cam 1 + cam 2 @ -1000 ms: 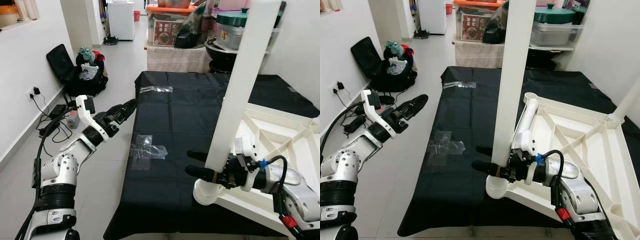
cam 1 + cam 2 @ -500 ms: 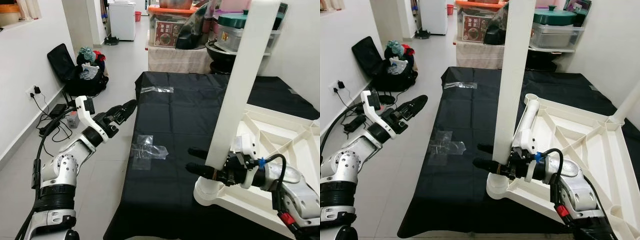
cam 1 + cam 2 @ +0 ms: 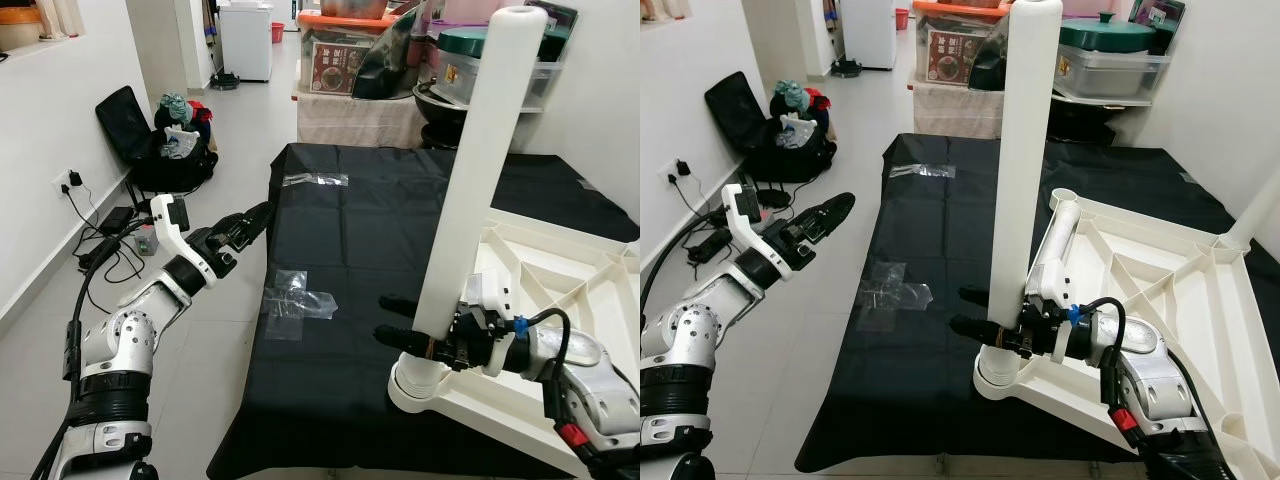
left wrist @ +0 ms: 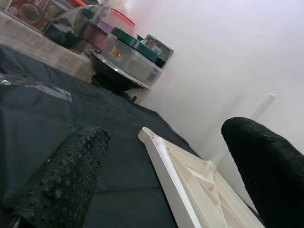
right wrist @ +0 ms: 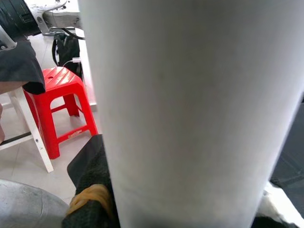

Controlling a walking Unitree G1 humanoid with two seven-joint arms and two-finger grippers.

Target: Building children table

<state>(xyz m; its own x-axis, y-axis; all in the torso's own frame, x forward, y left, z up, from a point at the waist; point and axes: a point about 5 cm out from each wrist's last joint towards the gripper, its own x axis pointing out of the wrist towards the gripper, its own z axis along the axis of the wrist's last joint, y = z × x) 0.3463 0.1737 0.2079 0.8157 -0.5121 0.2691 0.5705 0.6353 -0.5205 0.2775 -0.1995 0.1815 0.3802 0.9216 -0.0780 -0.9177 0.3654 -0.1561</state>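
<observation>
At near corner socket (image 3: 1002, 372): right gripper (image 3: 985, 312) clamped round upright white leg (image 3: 1021, 170). Keep plumb, press straight down, twist home. Left gripper (image 3: 243, 223) spread apart, idle.

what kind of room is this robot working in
Likely a lived-in home's spare or storage room: tiled floor, a white fridge down the hall, stacked storage boxes and a big cooking pot.

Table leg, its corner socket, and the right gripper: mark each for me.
table leg (image 3: 1020, 170), right eye view, mid shaft
corner socket (image 3: 997, 374), right eye view, round collar
right gripper (image 3: 970, 312), right eye view, between fingertips
</observation>
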